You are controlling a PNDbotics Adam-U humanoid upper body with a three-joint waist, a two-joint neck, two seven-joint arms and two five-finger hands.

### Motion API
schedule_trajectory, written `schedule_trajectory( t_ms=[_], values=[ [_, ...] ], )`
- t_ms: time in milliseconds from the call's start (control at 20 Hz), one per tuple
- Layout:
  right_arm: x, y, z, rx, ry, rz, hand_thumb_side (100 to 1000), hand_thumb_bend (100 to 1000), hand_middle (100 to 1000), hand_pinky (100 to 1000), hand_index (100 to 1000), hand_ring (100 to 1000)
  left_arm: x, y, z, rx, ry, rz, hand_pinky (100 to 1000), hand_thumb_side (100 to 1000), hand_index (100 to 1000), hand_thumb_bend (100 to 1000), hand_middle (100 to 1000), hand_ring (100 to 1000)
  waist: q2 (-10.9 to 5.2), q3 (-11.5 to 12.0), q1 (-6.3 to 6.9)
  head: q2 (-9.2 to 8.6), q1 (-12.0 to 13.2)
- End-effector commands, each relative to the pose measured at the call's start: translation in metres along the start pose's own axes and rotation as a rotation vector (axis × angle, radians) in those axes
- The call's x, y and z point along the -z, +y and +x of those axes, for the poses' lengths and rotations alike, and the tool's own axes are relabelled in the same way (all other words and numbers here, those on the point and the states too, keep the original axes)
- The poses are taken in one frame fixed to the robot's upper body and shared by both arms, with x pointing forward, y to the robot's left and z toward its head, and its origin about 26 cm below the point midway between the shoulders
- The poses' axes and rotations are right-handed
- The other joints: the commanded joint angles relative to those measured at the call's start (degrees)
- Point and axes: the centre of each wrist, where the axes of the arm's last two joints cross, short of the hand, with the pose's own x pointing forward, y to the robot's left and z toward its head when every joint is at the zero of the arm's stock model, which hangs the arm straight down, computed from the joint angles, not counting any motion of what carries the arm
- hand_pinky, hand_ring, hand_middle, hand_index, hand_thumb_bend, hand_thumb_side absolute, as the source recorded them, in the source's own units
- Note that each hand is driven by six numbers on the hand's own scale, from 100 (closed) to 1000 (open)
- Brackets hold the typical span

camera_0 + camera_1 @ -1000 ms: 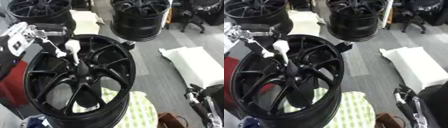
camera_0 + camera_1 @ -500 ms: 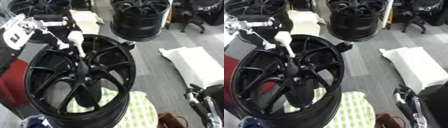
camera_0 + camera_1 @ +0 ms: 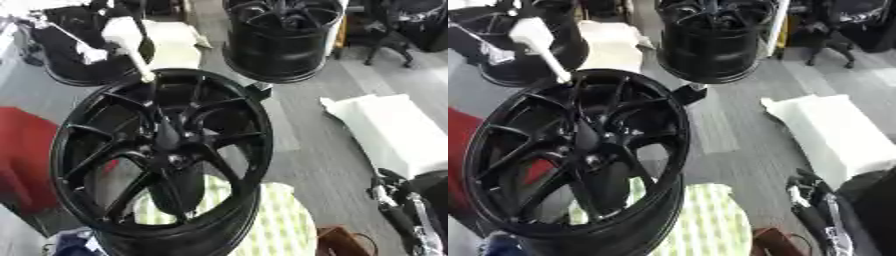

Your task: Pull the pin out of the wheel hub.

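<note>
Grey carpet-tile floor [image 3: 306, 145] here, looks like a workshop with rims parked all over. Far left there's a red patch [image 3: 22, 150] showing on the floor beside the big rim. Up top left the robot's left hand [image 3: 87, 50] is blurred against a dark rim [image 3: 79, 75] lying behind it; it carries the white pin [image 3: 131, 47] by its thick upper end, but I can't tell how the fingers sit on it. The pin slants down to the right, its thin tip right over the upper rim edge of the black wheel hub [image 3: 162, 155], so it's well away from the centre bore and up at the lip.

The wheel hub stands tilted, face to the camera, thin split spokes running into a dark middle. It sits on something covered with a green-and-white checked cloth [image 3: 280, 220]. Behind it a cream cushion-like pad [image 3: 179, 42], then another black rim [image 3: 280, 40] raised above the floor at top centre. No readable writing anywhere, no logos I can make out.

Right of the hub there's an open strip of carpet, then a white padded block [image 3: 394, 130]. Bottom right corner, the right hand [image 3: 398, 200] rests idle, fingers relaxed, holding nothing. A brown thing [image 3: 341, 242] pokes in at the bottom edge just beside it.
</note>
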Motion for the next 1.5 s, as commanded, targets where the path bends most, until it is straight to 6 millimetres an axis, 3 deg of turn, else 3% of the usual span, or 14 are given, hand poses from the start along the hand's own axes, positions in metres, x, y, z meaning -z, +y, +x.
schedule_trajectory(
  t_ms=[50,300,400,500,550,600,650,700,850,950,1050,1200,1350,1500],
  values=[
    [0.005,-0.01,0.006,-0.018,-0.02,-0.013,458,154,654,678,818,626,-0.058,0.033,0.0,0.132,-0.029,-0.084,690,229,606,100,374,517,-0.19,0.5,-0.17,-0.14,-0.2],
    [0.008,-0.01,0.008,-0.015,-0.026,-0.017,459,154,654,678,818,626,-0.117,0.004,-0.03,-0.048,0.159,0.005,686,233,665,100,427,557,0.47,2.1,-0.59,-0.14,-0.2],
    [0.009,-0.009,0.009,-0.014,-0.029,-0.015,460,154,654,678,818,627,-0.128,-0.019,-0.045,-0.114,0.234,0.004,704,253,763,100,542,627,0.69,2.4,-0.73,-0.14,-0.2],
    [0.01,-0.009,0.009,-0.012,-0.03,-0.013,461,150,654,678,818,626,-0.137,-0.046,-0.057,-0.173,0.314,0.002,730,349,873,267,672,708,0.88,2.4,-0.89,-0.14,-0.3],
    [0.01,-0.009,0.009,-0.012,-0.03,-0.013,460,150,654,678,818,626,-0.14,-0.058,-0.062,-0.19,0.356,0.002,734,376,891,307,688,716,0.98,2.3,-0.97,-0.14,-0.3],
    [0.01,-0.009,0.01,-0.012,-0.029,-0.014,459,149,654,678,817,626,-0.143,-0.074,-0.067,-0.211,0.403,0.005,756,470,930,451,737,744,1.1,2.3,-1.06,-0.14,-0.4],
    [0.01,-0.009,0.01,-0.011,-0.028,-0.014,459,149,654,678,817,626,-0.145,-0.085,-0.069,-0.221,0.437,0.012,756,470,930,451,737,744,1.18,2.3,-1.11,-0.14,-0.4],
    [0.01,-0.009,0.01,-0.008,-0.029,-0.015,458,149,654,678,817,626,-0.147,-0.101,-0.073,-0.252,0.476,0.031,797,601,975,630,804,792,1.32,2.3,-1.19,-0.14,-0.5],
    [0.011,-0.007,0.011,-0.003,-0.032,-0.011,459,147,654,678,817,626,-0.149,-0.145,-0.077,-0.331,0.576,0.098,857,669,1000,672,872,854,1.63,2.2,-1.4,-0.14,-0.7],
    [0.012,-0.006,0.012,0.002,-0.036,-0.013,459,146,653,678,817,626,-0.15,-0.172,-0.074,-0.37,0.649,0.177,863,755,1000,589,881,866,1.86,2.2,-1.54,-0.14,-0.7],
    [0.013,-0.005,0.012,0.006,-0.037,-0.015,459,146,653,678,817,626,-0.15,-0.198,-0.066,-0.409,0.728,0.301,834,782,990,464,842,846,2.13,2.3,-1.7,-0.14,-1.0],
    [0.014,-0.004,0.013,0.013,-0.041,-0.019,460,145,653,678,817,627,-0.14,-0.231,-0.047,-0.505,0.786,0.484,748,659,924,219,766,784,2.54,2.3,-1.82,-0.14,-1.0],
    [0.014,-0.002,0.014,0.022,-0.043,-0.018,461,144,653,678,817,627,-0.123,-0.253,-0.024,-0.635,0.768,0.591,726,633,901,176,739,765,2.9,2.4,-1.91,-0.14,-1.1],
    [0.013,-0.001,0.014,0.027,-0.042,-0.016,461,142,653,678,817,627,-0.105,-0.26,-0.001,-0.735,0.752,0.677,697,594,867,131,701,741,3.01,2.6,-2.04,-0.14,-1.3]
  ],
)
